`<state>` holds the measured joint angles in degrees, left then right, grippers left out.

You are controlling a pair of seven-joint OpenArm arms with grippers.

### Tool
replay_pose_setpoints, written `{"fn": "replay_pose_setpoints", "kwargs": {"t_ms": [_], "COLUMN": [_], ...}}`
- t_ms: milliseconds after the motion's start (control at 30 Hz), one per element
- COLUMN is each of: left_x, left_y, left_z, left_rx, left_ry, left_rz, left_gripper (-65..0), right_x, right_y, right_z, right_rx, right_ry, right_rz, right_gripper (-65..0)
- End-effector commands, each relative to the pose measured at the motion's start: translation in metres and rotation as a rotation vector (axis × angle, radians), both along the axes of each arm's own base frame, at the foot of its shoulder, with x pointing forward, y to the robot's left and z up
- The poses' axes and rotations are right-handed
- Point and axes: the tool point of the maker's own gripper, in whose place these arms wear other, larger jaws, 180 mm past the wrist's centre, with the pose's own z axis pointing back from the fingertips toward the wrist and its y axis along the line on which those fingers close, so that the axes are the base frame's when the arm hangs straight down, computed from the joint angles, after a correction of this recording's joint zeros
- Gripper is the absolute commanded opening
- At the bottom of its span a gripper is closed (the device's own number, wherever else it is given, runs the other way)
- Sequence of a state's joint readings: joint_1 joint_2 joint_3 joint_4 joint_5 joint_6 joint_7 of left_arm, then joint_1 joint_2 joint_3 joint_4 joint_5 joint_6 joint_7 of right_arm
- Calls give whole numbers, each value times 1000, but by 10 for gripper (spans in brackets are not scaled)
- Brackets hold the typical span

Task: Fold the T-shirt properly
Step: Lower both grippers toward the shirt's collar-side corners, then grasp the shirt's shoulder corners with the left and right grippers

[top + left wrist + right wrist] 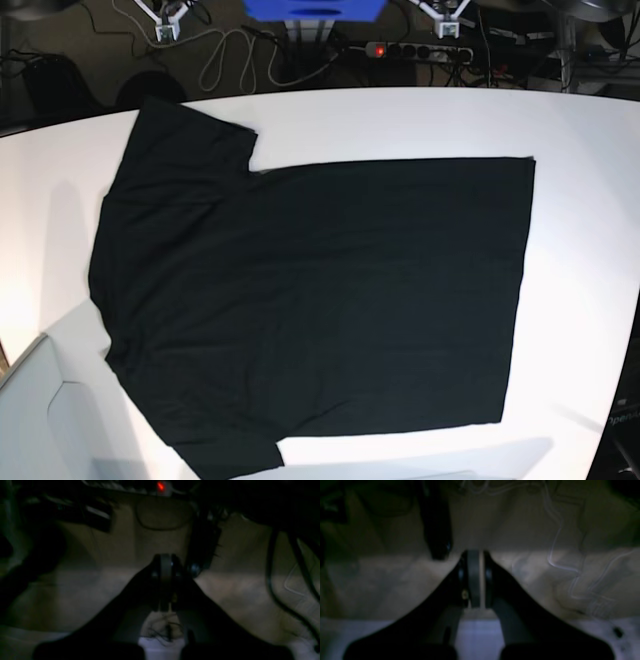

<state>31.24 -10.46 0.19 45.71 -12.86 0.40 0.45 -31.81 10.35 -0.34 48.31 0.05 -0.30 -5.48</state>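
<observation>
A: Start with the T-shirt [310,300]. It lies spread flat on the white table [580,160], plain black side up, collar end toward the left of the base view, hem toward the right. One sleeve reaches up to the far left, the other runs off toward the near edge. No print shows

B: So nothing folded yet, by the look of it. Where are the arms?

A: Only just in the base view, at the top edge. Each wrist camera looks down at a dim tan floor with loose cables, not at the cloth. The left gripper [165,580] has its jaws pressed together with nothing between them, and the right gripper [473,580] is the same, closed and empty

B: Then the first risk is the approach. Closed jaws coming down onto flat cloth would push it into a ridge instead of taking an edge

A: Agreed, they'd need to part before reaching it. And black on black hides the seams, so picking a sleeve edge or hem corner could easily miss or catch two layers

B: The near sleeve worries me too. It sits right at the table's edge, so a drag that way might pull it over

A: And uneven lifts by the two arms would skew the fold line
</observation>
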Motion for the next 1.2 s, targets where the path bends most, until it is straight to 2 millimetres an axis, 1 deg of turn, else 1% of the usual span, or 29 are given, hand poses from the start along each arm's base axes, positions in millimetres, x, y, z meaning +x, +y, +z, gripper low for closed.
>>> {"fn": "replay_pose_setpoints", "kwargs": {"t_ms": [0, 100, 267, 333, 433, 533, 600, 667, 733, 767, 800, 833, 933, 967, 1000, 1067, 1100, 1167], "left_x": [-7, -2, 19, 33, 55, 76, 89, 103, 119, 126, 133, 140, 158, 163, 165, 178, 184, 193], "left_y": [-5, -5, -26, -24, -22, -15, -11, -5, 1, 5, 8, 13, 28, 33, 38, 48, 53, 64], "left_z": [6, 25, 75, 97, 122, 145, 162, 177, 193, 201, 209, 217, 241, 245, 249, 257, 258, 255], "left_rx": [-14, -20, -63, -59, -48, -25, -8, 12, 35, 47, 56, 63, 56, 53, 57, 70, 81, 96], "left_ry": [-5, -56, -191, -251, -331, -407, -457, -507, -561, -586, -613, -640, -722, -742, -755, -799, -812, -788], "left_rz": [-5, -34, -79, -96, -94, -94, -97, -101, -105, -103, -98, -81, -3, 21, 39, 64, 73, 91], "left_gripper": [-649, -650, -650, -649, -649, -647, -646, -645, -636, -611, -577, -530, -360, -317, -292, -278, -278, -278], "right_x": [-1, 9, 42, 59, 83, 109, 122, 140, 151, 157, 162, 166, 175, 177, 182, 190, 193, 199], "right_y": [0, 5, 18, 23, 31, 37, 37, 32, 27, 23, 19, 16, 11, 9, 10, 9, 9, 8], "right_z": [9, 37, 98, 121, 153, 183, 200, 215, 221, 222, 222, 222, 224, 225, 227, 230, 231, 233], "right_rx": [8, 22, 51, 58, 64, 59, 43, 11, -13, -29, -42, -54, -69, -74, -73, -76, -77, -84], "right_ry": [-27, -106, -222, -263, -315, -362, -376, -410, -419, -421, -420, -417, -424, -434, -454, -485, -494, -508], "right_rz": [14, 52, 140, 181, 238, 294, 311, 300, 273, 260, 253, 248, 240, 237, 236, 235, 235, 233], "right_gripper": [-650, -650, -650, -650, -650, -650, -650, -649, -647, -637, -614, -577, -433, -390, -365, -333, -335, -348]}}
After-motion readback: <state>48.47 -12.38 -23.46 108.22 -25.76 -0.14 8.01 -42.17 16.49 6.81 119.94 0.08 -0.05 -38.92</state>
